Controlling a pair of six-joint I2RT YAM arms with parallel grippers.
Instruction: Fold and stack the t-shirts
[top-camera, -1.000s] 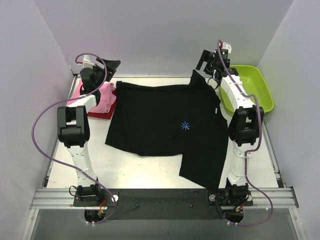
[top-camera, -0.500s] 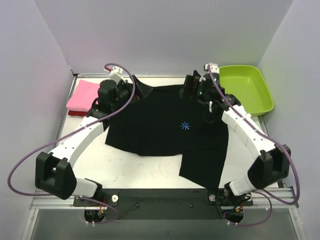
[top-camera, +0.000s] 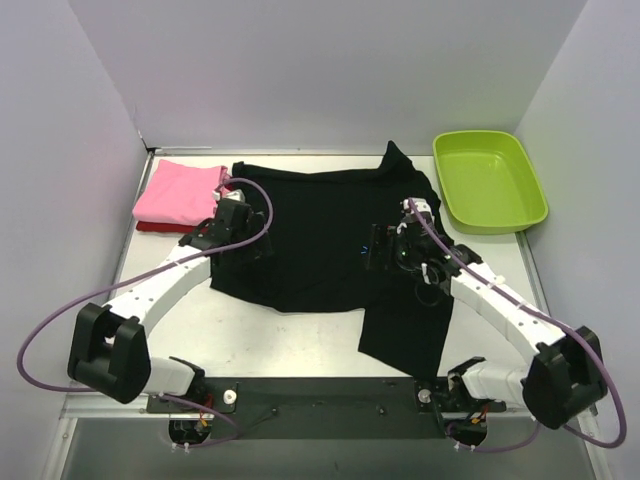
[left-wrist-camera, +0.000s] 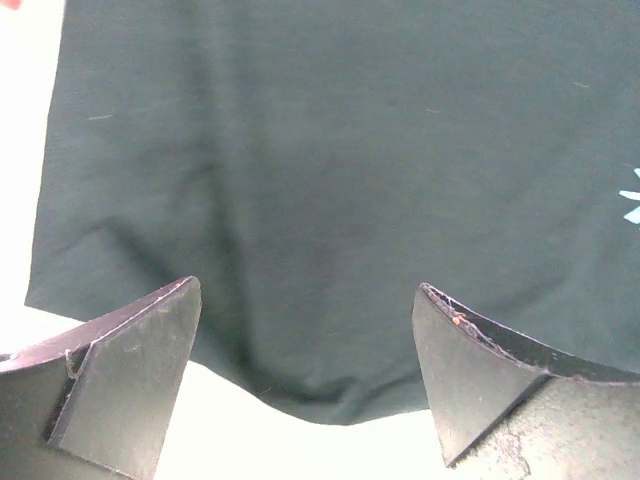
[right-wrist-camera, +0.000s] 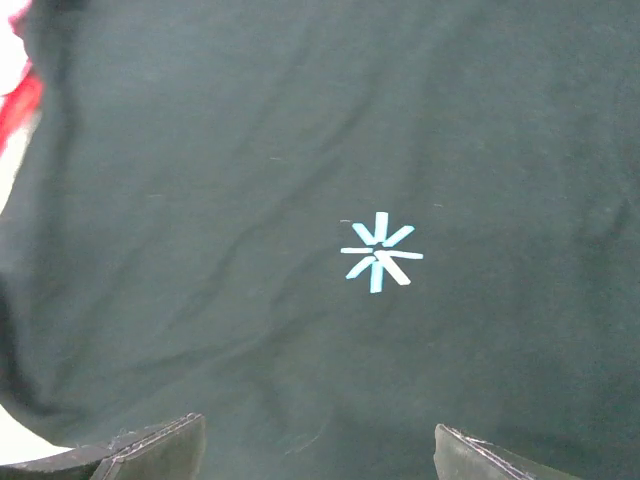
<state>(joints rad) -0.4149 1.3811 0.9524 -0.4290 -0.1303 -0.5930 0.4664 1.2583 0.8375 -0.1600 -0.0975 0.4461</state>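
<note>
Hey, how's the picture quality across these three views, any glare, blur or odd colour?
Top external view: the white table glares at its near edge, and the large black cloth t-shirt shows few folds. Left wrist view: the shirt looks washed-out dark green, bare table blown out white. Right wrist view: same green cast, small blue starburst mark sharp.

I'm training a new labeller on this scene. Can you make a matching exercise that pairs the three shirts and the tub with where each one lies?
Things:
1. pink shirt
2. dark red shirt
3. black shirt
4. lime-green tub

Places:
A. spread out in the middle
B. far right corner
C. folded, on top of another shirt
D. under another shirt, only an edge showing

Pairs: 1-C, 2-D, 3-A, 4-B
</note>
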